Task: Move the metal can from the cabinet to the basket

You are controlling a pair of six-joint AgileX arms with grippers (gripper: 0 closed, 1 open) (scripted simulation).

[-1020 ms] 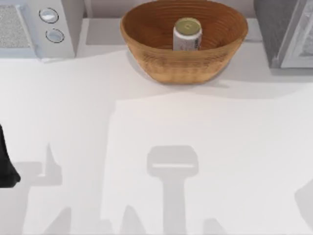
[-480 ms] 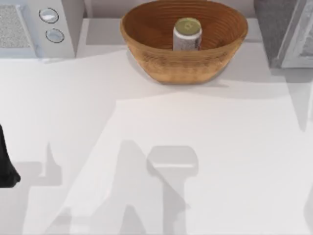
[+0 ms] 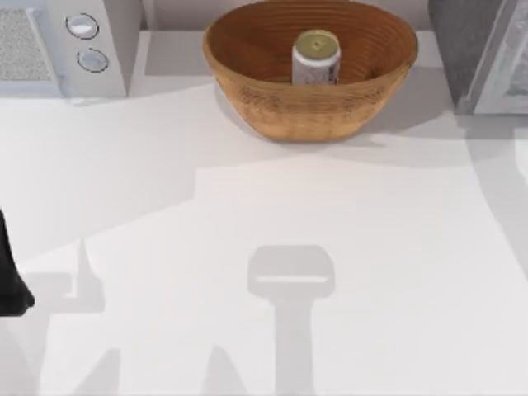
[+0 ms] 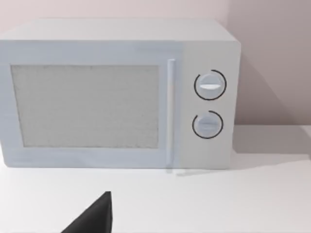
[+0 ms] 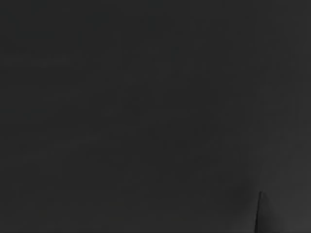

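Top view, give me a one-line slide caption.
Metal can upright inside the wicker basket, between microwave and cabinet.

Open table (image 3: 247, 206) before basket (image 3: 272, 107), appliance (image 3: 107, 49), cabinet (image 3: 462, 49).

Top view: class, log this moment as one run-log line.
small silvery gold-topped metal can: upright inside round brown wicker basket | right wrist view: dark

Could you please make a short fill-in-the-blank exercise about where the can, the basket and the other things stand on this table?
1. The metal can stands upright inside the ____.
2. The microwave has ____ round knobs beside its door.
3. In the top view, the cabinet stands at the table's far ____ corner.
4. The right wrist view is ____.

Missing words: basket; two; right; dark
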